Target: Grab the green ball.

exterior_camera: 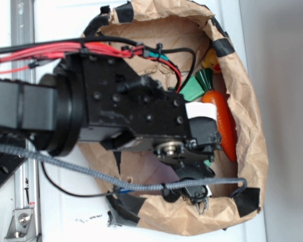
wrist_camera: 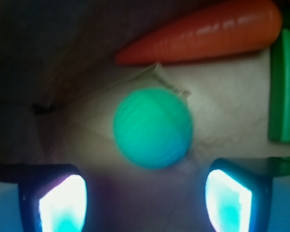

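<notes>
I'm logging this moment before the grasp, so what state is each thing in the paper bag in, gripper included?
Small round green ball: free on the bag floor, ungripped, ahead of the jaws.
Black gripper: jaws open, empty, one either side of the ball.
Orange plastic carrot: lying flat beyond the ball.
Flat green block: resting beside the carrot.
Brown paper bag: open.
</notes>
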{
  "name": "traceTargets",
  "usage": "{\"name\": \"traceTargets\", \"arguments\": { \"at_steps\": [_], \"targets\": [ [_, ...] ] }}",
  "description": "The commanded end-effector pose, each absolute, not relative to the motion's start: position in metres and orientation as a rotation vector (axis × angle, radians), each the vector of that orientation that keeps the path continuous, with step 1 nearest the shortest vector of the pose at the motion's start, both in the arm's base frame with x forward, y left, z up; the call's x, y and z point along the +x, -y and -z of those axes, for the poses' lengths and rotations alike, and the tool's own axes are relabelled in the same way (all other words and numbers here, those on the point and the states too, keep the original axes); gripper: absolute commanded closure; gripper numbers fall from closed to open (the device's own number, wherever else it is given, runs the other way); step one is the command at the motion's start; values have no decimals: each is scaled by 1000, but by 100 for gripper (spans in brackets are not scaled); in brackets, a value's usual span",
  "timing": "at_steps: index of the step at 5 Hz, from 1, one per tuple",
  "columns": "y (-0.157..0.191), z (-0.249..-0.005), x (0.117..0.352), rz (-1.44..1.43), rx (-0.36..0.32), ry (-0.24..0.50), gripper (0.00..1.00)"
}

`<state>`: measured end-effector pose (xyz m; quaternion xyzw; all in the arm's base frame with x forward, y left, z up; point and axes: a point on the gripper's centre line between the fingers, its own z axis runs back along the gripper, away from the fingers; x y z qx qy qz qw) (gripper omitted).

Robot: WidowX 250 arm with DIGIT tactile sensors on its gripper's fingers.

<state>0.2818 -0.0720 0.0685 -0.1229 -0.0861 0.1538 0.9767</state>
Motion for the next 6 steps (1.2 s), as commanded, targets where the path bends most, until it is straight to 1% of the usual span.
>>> {"name": "traceTargets", "arguments": {
  "at_steps": [1, 2, 3, 4, 5, 6],
  "targets": [
    [75, -43, 289, -249, -199, 204, 100],
    [65, -31, 292, -236, -151, 213, 100],
    [59, -21, 289, -220, -126, 195, 100],
    [46, -44, 279, -171, -123, 178, 100],
    [14, -93, 262, -99, -68, 280, 100],
    [-7, -145, 246, -40, -13, 329, 100]
  ]
}}
